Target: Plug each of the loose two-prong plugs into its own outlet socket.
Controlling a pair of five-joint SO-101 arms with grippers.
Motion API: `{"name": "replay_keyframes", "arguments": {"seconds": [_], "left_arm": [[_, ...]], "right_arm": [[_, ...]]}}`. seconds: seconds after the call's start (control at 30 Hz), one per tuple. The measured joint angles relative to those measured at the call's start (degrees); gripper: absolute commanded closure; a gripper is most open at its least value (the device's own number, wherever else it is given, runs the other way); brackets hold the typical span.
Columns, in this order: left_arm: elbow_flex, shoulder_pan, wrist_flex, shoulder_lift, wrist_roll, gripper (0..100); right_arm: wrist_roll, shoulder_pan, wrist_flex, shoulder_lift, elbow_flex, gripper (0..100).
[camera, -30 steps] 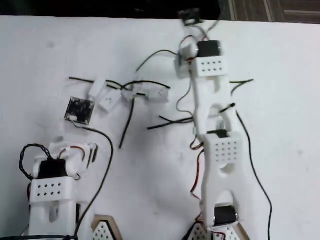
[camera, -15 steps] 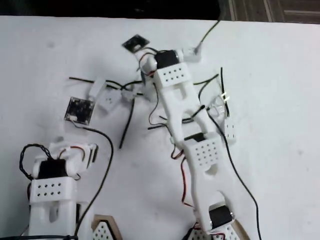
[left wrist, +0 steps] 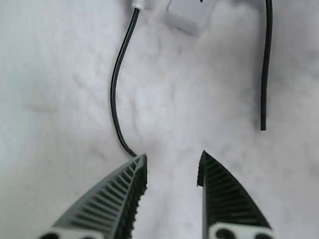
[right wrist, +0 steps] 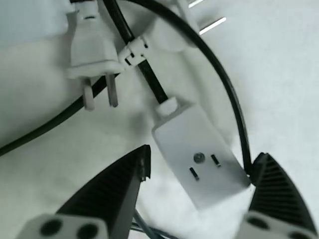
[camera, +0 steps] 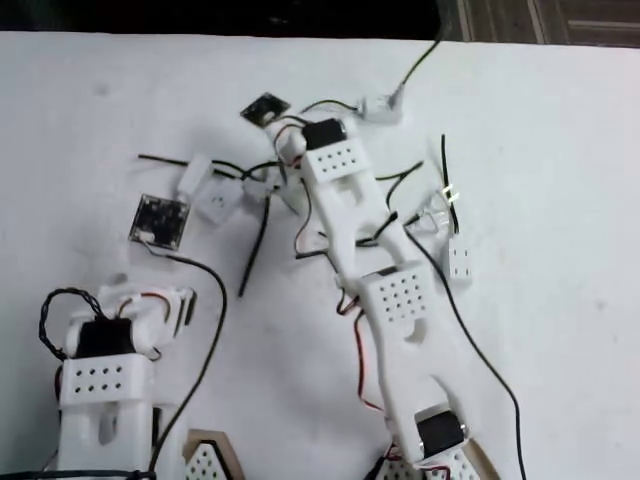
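Right gripper (right wrist: 202, 159): jaws spread wide, gripping nothing, with a white socket (right wrist: 189, 134) between them at lower centre of the right wrist view. Upper left of that frame, a loose two-prong plug (right wrist: 92, 47), unplugged. Left gripper (left wrist: 172, 167): jaws apart over the table (left wrist: 50, 74), beside a black cable (left wrist: 115, 84).

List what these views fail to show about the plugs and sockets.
High view: the right arm hides the right gripper and the outlet socket between its open jaws.
Left wrist view: white block cut by the edge; plug or socket, unclear.
Right wrist view: second plug cut by the edge.
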Motion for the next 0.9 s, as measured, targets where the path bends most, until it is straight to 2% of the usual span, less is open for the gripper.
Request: {"name": "replay_keyframes", "arguments": {"seconds": [0.07, 0.23, 0.33, 0.53, 0.67, 0.9], "left_arm": [[0.0, 0.0, 0.0, 0.0, 0.0, 82], [0.0, 0.0, 0.0, 0.0, 0.0, 82], [0.0, 0.0, 0.0, 0.0, 0.0, 82], [0.0, 0.0, 0.0, 0.0, 0.0, 82], [0.0, 0.0, 0.0, 0.0, 0.0, 82], [0.0, 0.0, 0.0, 0.0, 0.0, 82]], "right_arm": [[0.0, 0.0, -0.09, 0.62, 0.0, 72.4], [0.0, 0.18, -0.09, 0.62, 0.0, 91.4], [0.0, 0.09, 0.0, 0.62, -0.18, 98.1], [0.0, -0.09, 7.91, 0.7, -8.0, 98.2], [-0.09, 0.7, 9.23, 0.7, -10.02, 98.2], [-0.35, 1.05, 9.58, -7.56, 1.93, 98.2]]}}
